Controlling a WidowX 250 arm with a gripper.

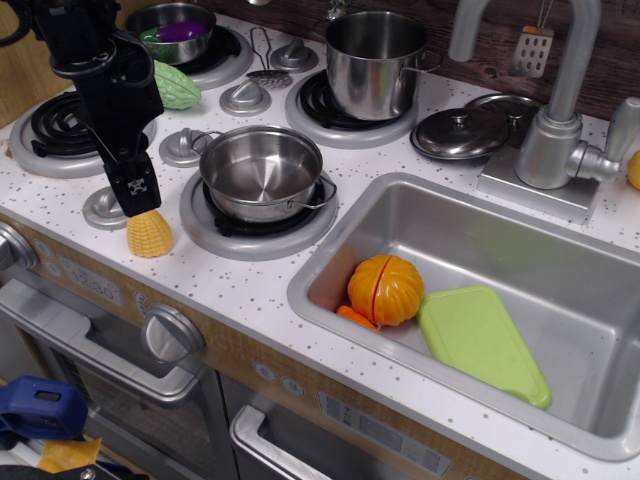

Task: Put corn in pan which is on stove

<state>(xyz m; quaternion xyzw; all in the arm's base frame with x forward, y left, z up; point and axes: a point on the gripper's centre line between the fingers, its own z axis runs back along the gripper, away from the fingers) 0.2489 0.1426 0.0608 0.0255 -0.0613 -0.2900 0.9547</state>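
Observation:
The yellow corn (149,234) stands on the white speckled stove top (250,285) near its front left edge, left of the pan. The shiny steel pan (260,170) sits empty on the front burner, its wire handles at the sides. My black gripper (139,205) hangs straight down over the corn, its tip touching or just over the cob's top. The fingers are seen edge-on, so I cannot tell whether they are closed on the corn.
A green bumpy vegetable (177,88) lies behind the arm. A steel bowl (177,35) and a tall pot (375,62) sit on the back burners. A lid (460,132) lies by the faucet (560,110). The sink (560,270) holds an orange pumpkin (385,288) and a green board (482,342).

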